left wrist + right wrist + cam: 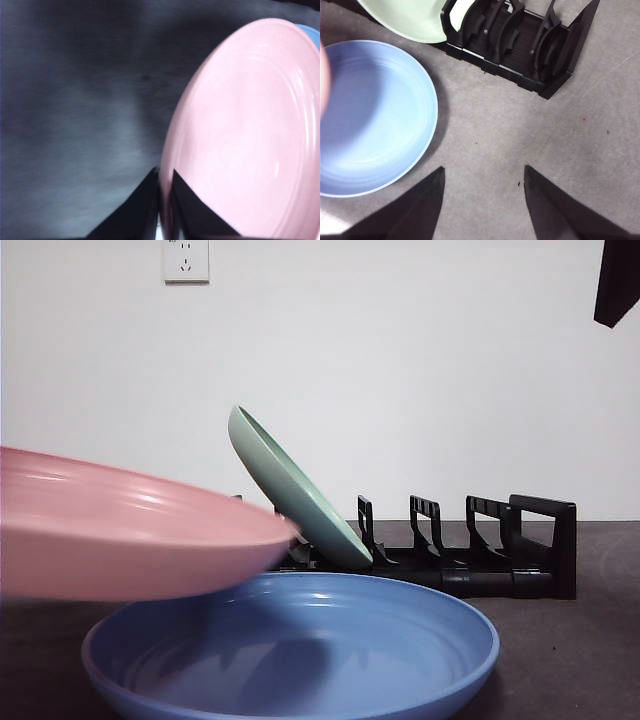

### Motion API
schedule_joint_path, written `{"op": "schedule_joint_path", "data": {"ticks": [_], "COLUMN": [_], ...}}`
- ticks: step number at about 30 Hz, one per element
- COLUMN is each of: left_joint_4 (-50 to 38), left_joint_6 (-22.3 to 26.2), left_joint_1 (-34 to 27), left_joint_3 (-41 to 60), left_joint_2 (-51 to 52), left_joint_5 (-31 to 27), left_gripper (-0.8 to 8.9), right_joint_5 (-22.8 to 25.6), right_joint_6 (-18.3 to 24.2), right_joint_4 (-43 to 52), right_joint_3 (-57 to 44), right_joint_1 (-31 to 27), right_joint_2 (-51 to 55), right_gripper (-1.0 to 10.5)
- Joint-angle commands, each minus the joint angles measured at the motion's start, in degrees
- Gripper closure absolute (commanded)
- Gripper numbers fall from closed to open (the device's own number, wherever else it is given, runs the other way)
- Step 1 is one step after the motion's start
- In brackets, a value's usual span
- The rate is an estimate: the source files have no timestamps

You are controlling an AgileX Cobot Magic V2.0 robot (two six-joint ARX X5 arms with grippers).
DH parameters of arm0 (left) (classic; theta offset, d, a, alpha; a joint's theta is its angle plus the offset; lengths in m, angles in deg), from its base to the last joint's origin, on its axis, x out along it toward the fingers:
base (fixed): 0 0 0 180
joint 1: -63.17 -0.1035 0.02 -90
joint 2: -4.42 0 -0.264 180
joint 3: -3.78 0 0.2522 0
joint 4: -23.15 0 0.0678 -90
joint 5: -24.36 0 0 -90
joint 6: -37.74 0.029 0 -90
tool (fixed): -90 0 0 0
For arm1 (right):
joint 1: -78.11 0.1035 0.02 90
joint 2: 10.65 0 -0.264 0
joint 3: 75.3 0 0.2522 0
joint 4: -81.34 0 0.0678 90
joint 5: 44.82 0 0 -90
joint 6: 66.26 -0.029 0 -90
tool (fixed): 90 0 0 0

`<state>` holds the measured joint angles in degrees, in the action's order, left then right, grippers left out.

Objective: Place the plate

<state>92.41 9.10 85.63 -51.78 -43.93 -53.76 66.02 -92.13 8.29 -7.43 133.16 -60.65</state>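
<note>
A pink plate (130,535) hangs in the air at the left of the front view, above the blue plate (290,655) lying flat on the table. My left gripper (165,192) is shut on the rim of the pink plate (250,135). A green plate (295,490) leans in a slot of the black rack (480,550). My right gripper (485,185) stands open above bare table, beside the blue plate (370,115) and short of the rack (520,50); it shows only as a black tip (618,280) at the top right corner.
The rack has several free slots to the right of the green plate (405,17). A white wall with a socket (186,260) stands behind the table. Grey tabletop (545,130) lies between the right gripper and the rack.
</note>
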Motion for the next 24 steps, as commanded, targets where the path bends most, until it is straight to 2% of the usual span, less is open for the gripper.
{"op": "schedule_joint_path", "data": {"ticks": [1, 11, 16, 20, 24], "left_joint_4": [-3.3, -14.25, -20.24, -20.96, -21.68], "left_joint_6": [-5.86, -10.16, -12.46, -12.59, -12.55], "left_joint_1": [4.44, 14.69, 16.68, 17.22, 17.22], "left_joint_3": [-0.07, -0.09, -0.17, -0.76, -0.81], "left_joint_2": [-2.64, -14.62, -18.58, -20.61, -22.62], "left_joint_5": [-0.07, -0.22, -1.4, -4.96, -6.19], "left_gripper": [8.03, 8.03, 8.03, 8.03, 8.03], "right_joint_5": [0.24, 0.22, 0.2, 0.2, 0.22], "right_joint_6": [-0.72, -0.85, -1.18, -1.18, -1.18], "right_joint_4": [0.52, 0.52, 0.5, 0.5, 0.5], "right_joint_3": [1.07, 1.07, 1.07, 1.07, 1.07], "right_joint_1": [0.52, 0.52, 0.55, 0.55, 0.55], "right_joint_2": [-0.44, -0.44, -0.44, -0.44, -0.44], "right_gripper": [6.9, 6.9, 6.9, 6.9, 6.9]}}
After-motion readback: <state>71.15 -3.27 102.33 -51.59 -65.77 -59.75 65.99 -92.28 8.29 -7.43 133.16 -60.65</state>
